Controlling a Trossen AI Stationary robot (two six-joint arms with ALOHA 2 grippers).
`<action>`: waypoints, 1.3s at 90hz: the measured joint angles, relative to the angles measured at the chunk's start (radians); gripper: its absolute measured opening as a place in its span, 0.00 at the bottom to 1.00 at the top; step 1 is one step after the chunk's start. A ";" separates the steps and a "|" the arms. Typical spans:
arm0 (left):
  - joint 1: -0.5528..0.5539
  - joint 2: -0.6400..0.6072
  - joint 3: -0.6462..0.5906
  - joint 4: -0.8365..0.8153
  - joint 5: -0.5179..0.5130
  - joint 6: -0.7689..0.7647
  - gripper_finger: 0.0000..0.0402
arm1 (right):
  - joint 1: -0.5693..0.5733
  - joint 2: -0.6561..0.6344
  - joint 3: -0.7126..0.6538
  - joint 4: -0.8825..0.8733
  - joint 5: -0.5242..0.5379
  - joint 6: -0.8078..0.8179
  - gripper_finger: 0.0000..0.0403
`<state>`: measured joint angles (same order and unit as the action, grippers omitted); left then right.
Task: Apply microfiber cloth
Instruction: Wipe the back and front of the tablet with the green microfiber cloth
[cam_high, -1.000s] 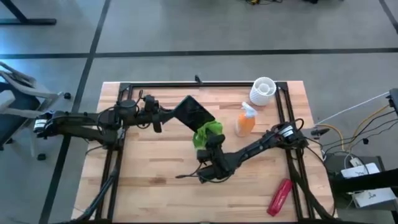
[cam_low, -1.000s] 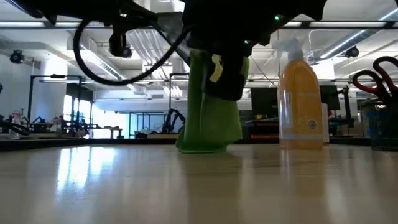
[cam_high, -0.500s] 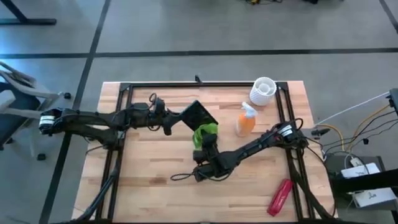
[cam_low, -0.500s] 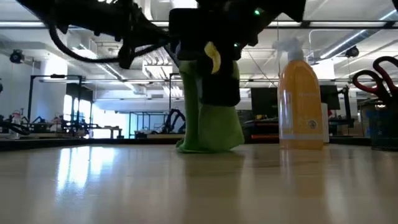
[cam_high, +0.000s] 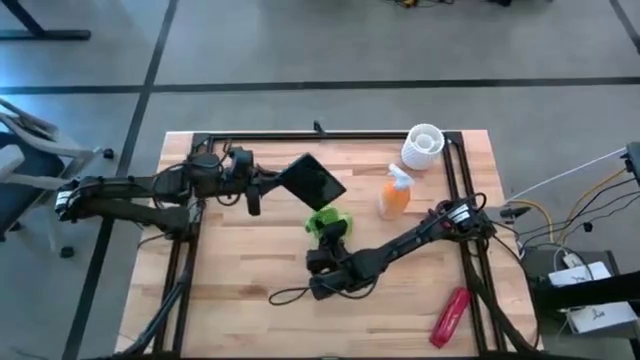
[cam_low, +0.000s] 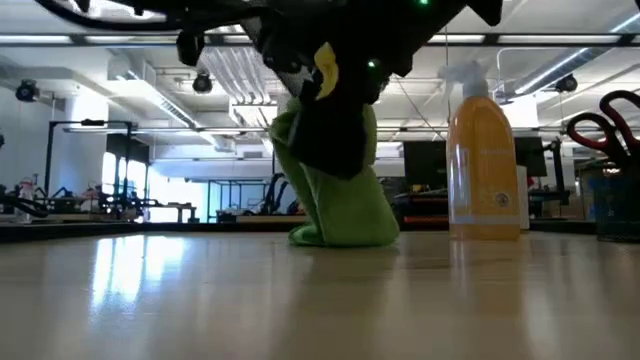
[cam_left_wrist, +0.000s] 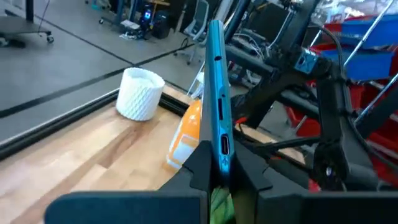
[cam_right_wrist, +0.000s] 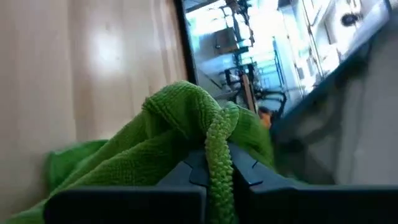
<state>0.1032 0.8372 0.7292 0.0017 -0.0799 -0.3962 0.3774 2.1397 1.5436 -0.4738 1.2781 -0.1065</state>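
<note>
A dark flat rectangular device (cam_high: 315, 180) is held up over the middle of the table by my left gripper (cam_high: 268, 187), which is shut on it. In the left wrist view the device (cam_left_wrist: 217, 81) shows edge-on. Just near of it is the lime-green microfiber cloth (cam_high: 329, 220), bunched up, with my right gripper (cam_high: 335, 236) shut on it. In the low view the cloth (cam_low: 345, 205) hangs down to the tabletop. My left gripper pinches the device's thin edge (cam_left_wrist: 222, 149) between its two fingers, coming level from the table's left. The device stands on edge, lifted clear of the table. My right gripper pinches a bunched fold of the cloth (cam_right_wrist: 217, 146), several layers, between its two fingers. The cloth hangs below the fingers, tilted, with its lower end (cam_low: 340, 236) on the table.
An orange spray bottle (cam_high: 394, 194) stands right of the cloth, and a white ribbed cup (cam_high: 422, 146) at the far right. A red tool (cam_high: 449, 316) lies at the near right. Black frame rails (cam_high: 190, 250) run along the table's sides.
My right gripper has shifted a little toward the table's near left and tipped, so the cloth now hangs slanted instead of straight, its lower end still on the table. My left gripper moved right with the device, then drew back left.
</note>
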 joint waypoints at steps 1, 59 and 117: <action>-0.001 -0.006 -0.004 -0.002 0.001 0.005 0.02 | 0.000 -0.002 0.000 -0.019 -0.004 0.023 0.00; -0.193 -0.114 -0.351 0.205 0.018 0.673 0.02 | 0.002 -0.189 -0.003 -0.645 -0.643 0.386 0.00; -0.506 0.313 -0.461 0.497 -0.698 1.518 0.02 | -0.234 -0.402 0.001 -0.169 -1.080 -0.044 0.00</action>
<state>-0.4024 1.1497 0.2682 0.4985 -0.7778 1.1221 0.1429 1.7380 1.5444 -0.6428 0.1980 -0.1510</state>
